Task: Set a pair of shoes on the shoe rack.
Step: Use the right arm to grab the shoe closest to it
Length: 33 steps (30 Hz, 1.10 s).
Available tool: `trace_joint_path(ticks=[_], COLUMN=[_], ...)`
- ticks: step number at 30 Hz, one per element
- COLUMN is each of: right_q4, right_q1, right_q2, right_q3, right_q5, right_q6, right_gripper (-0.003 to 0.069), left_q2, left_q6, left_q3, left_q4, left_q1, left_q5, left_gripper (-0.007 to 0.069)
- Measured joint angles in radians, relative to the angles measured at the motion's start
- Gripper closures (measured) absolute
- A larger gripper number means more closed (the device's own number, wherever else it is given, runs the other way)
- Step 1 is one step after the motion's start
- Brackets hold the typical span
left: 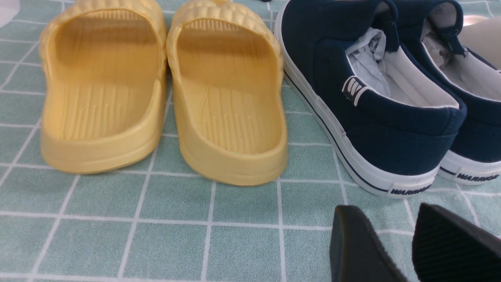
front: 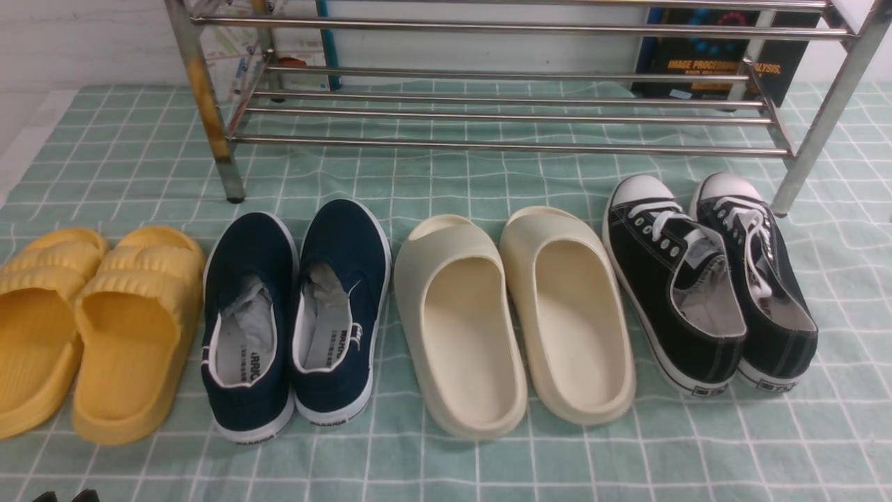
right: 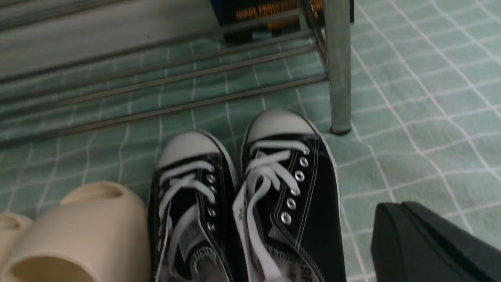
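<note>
The two black canvas sneakers [front: 704, 293] with white laces and toe caps stand side by side on the green checked cloth at the right, toes toward the steel shoe rack [front: 516, 115]. They also show in the right wrist view [right: 250, 203], with a rack leg [right: 338, 66] just beyond the toes. My right gripper [right: 403, 213] is shut and empty, well above the cloth and apart from the sneakers. My left gripper [left: 391, 223] is open and empty above the cloth, just behind the heel of a navy slip-on [left: 372, 105].
On the cloth from left to right stand yellow slides [front: 90, 328], navy slip-ons [front: 300, 314] and cream slides [front: 516, 314]. The rack's left leg [front: 205, 97] is stained yellow-brown. A dark book [front: 718, 56] leans behind the rack at the right.
</note>
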State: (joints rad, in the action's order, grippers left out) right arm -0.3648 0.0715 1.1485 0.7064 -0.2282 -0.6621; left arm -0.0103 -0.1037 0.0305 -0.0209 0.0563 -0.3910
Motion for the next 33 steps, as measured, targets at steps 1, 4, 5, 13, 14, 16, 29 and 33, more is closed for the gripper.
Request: trace_joint_path(ticks=[1,4,5,13,14,16,29,33], right_q4=[-0.026,-0.074,-0.062,0.304,0.311,0.365,0.356,0.333], right_q1=[0.032,0.206,0.242,0.324,0.324,0.327,0.327,0.327], right_q2=[0.021,0.129,0.157,0.437,0.443,0.509,0.697,0.702], right_q3=[0.041,0.212,0.27,0.518,0.52,0.526,0.536,0.538], right_q5=[-0.059,-0.356,-0.425,-0.754,-0.752,-0.725,-0.534,-0.53], right_q6=[-0.003,0.117,0.171,0.553,0.556,0.573,0.585,0.587], right_gripper=[0.0659,0.0659,0.0659,0.0637,0.0635,0.0592,0.0309,0.0475], left_q2=[0.0,0.0,0.0,0.0,0.0,0.0,0.0,0.0], left_q6=[0.0,0.0,0.0,0.0,0.0,0.0,0.0,0.0], left_q3=[0.0,0.0,0.0,0.0,0.0,0.0,0.0,0.0], left_q4=[0.0,0.0,0.0,0.0,0.0,0.0,0.0,0.0], left_q1=[0.0,0.0,0.0,0.0,0.0,0.0,0.0,0.0], left_q5=[0.0,0.0,0.0,0.0,0.0,0.0,0.0,0.0], left_gripper=[0.0386,0.0386,0.0386,0.0386,0.0386,0.0386,0.0386,0.0386])
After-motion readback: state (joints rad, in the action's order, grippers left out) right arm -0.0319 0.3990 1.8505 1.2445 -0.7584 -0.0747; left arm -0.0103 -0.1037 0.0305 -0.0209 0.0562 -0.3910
